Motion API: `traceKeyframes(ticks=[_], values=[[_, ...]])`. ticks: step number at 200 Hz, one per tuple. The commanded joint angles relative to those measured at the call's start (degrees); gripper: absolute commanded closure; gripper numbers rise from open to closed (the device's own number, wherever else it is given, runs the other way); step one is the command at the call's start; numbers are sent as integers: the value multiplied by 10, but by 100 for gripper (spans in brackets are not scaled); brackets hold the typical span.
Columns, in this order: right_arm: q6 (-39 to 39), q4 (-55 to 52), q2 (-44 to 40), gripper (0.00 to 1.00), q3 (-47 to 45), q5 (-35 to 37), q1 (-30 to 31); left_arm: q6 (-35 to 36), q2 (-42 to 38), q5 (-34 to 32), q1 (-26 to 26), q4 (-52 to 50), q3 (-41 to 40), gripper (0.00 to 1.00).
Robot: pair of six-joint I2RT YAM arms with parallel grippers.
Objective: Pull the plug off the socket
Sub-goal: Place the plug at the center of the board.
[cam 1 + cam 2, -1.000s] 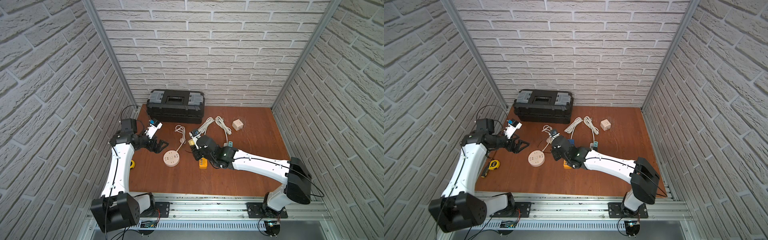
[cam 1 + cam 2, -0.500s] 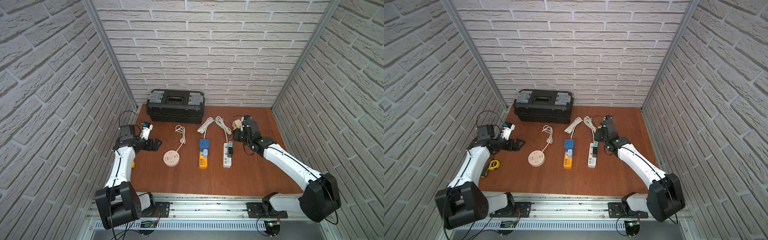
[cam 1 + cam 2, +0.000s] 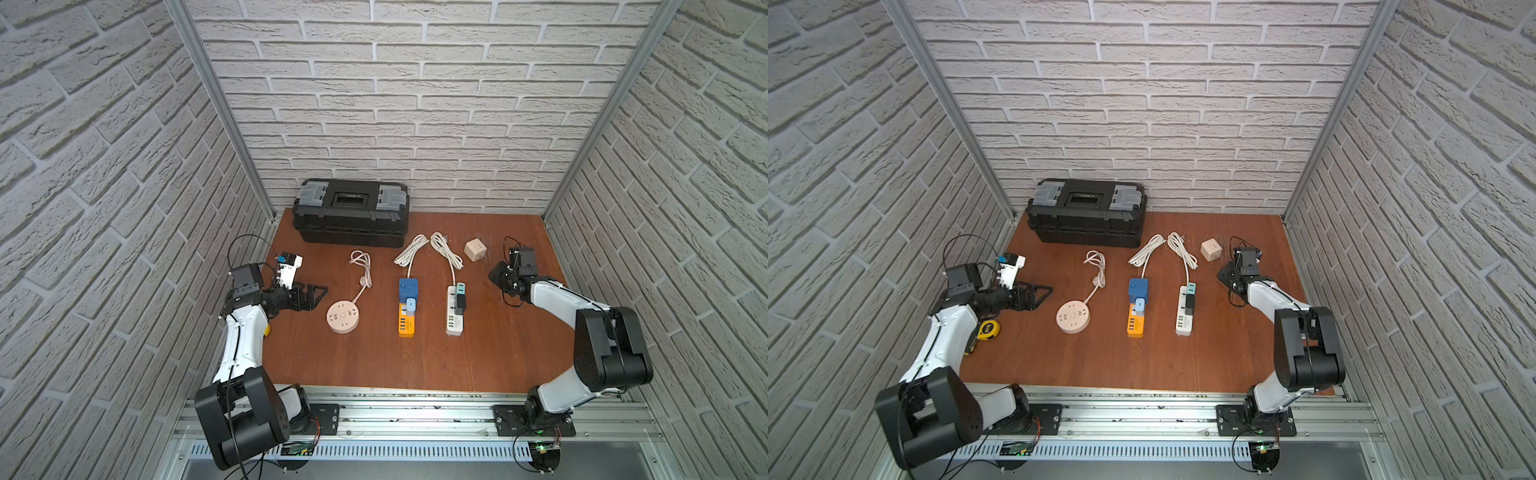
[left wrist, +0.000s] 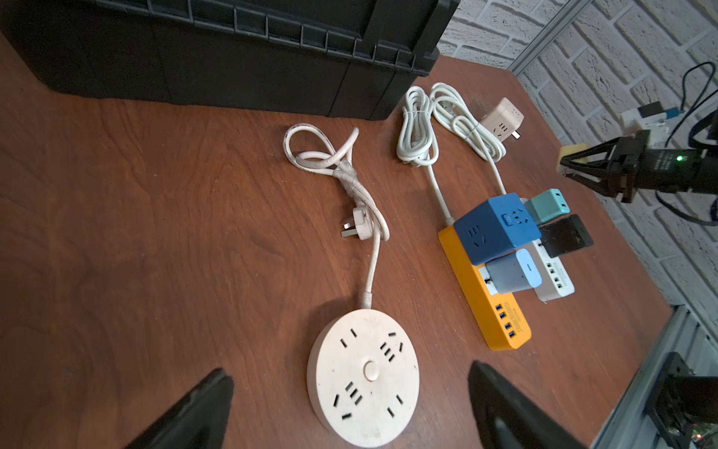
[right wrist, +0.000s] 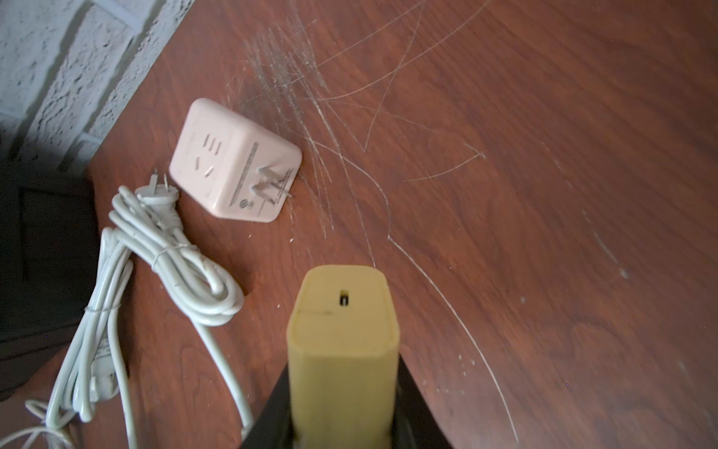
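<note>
Right jaws are closed partway on a yellow plug [image 5: 344,350], pinching its sides. Left jaws stand wide open and empty, aimed low across the table [image 3: 374,361] towards the round socket [image 3: 342,316].

Working down by size, the black toolbox [image 3: 351,216] sits against the back wall, clear of everything. The orange power strip [image 3: 406,326] carries a blue cube adapter [image 3: 407,286] and a light blue charger [image 3: 411,304]. Beside it, the white power strip [image 3: 454,324] carries a teal charger [image 3: 460,287] and a black charger [image 3: 460,305]. Nothing is plugged into the round socket. The yellow plug is out near the right wall, free of any socket, close to the pink cube adapter [image 5: 233,159] and well apart from both strips. I cannot tell whether it touches the wood.

I judge this plug pulled, so what I have left is setting it down. If I let go from too high, it could bounce against the pink adapter's bare prongs. If the other plugs must come out too, neither strip is pinned, and with my left jaws nowhere near them a tight plug would drag its strip up with it. The bundled white cords [image 5: 171,264] lie away from my right arm's way back and should not snag.
</note>
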Motion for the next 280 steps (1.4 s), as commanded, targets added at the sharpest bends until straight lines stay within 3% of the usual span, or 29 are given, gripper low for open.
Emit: traceKeyframes(ticks=[1, 29, 55, 104, 140, 164, 182, 213, 240, 280], values=[[28, 99, 30, 97, 5, 4, -8, 35, 21, 16, -8, -62, 26, 2], [33, 111, 88, 98, 35, 28, -11, 72, 27, 70, -14, -83, 8, 2], [45, 132, 120, 97, 51, 46, -17, 75, 6, 26, -37, -57, -18, 2], [73, 111, 192, 97, 129, 61, -22, 71, 8, 22, -43, -47, -26, 2], [83, 92, 248, 92, 177, 60, -29, 70, 13, 22, -44, -51, -23, 2], [75, 73, 266, 76, 205, 47, -34, 73, 11, 22, -44, -54, -24, 2], [65, 48, 265, 54, 216, 52, -33, 78, 13, 24, -44, -57, -25, 2], [62, 54, 240, 32, 194, 52, -32, 77, 22, 21, -44, -60, -21, 2], [50, 52, 196, 21, 173, 51, -27, 77, 26, 23, -43, -62, -18, 2], [31, 1, 135, 20, 163, 61, -12, 77, 19, 23, -44, -62, -18, 2]])
